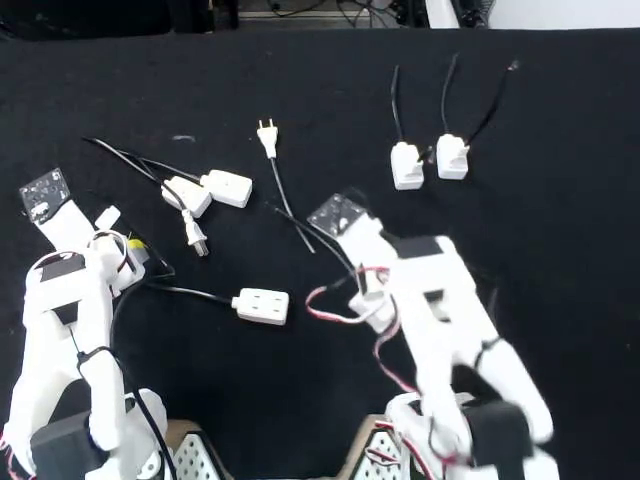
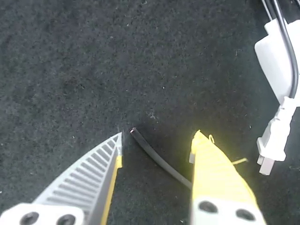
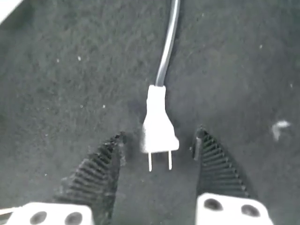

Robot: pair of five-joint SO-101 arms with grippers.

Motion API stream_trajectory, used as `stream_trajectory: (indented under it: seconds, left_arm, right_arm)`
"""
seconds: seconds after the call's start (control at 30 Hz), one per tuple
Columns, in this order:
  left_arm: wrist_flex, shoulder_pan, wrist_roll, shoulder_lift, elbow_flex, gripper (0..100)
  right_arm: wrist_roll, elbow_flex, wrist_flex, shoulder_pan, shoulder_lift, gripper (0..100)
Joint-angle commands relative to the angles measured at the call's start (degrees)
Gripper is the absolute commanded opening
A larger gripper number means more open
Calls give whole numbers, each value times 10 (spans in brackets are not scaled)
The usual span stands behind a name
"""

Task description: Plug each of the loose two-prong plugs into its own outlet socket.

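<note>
We see the right pincer (image 3: pixel 161 133) spread wide, its dark ribbed fingers (image 3: pixel 98 173) on either side of a white plug (image 3: pixel 159 126) that lies flat on the black desk (image 3: pixel 70 70); neither finger touches the plug; its two prongs point back toward the camera and its black cord (image 3: pixel 168 42) runs off away from the pincer. The left pincer (image 2: pixel 158 136) is likewise apart and holds nothing; the loose end of a thin black wire (image 2: pixel 154 154) lies between its fingers, and near it rest a second plug (image 2: pixel 276 136) and a white outlet (image 2: pixel 269 61). In the high view a third plug (image 1: pixel 267 135) lies at upper centre, prongs toward the top of the frame; a lone outlet (image 1: pixel 262 306) sits at lower centre-left, between the two arms; a pair of outlets (image 1: pixel 405 165) sits at the upper right, each with a black cord leading toward the top edge.
</note>
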Motion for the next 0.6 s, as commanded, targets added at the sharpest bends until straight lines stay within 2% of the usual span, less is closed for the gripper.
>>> stream_trajectory:
  seconds: [0.0, 0.17, 0.47, 0.57]
  left_arm:
    - [-7, 5, -7, -11, -5, 241]
    - [-7, 4, -7, -11, -5, 241]
    - [-7, 5, -7, -11, -5, 241]
    - [-7, 3, -7, -11, -5, 241]
  right_arm:
    - [5, -77, -8, -13, 56, 222]
    - [9, -125, -7, -13, 130, 222]
    - [11, -129, -30, -11, 226, 217]
    - [11, -129, -27, -11, 234, 113]
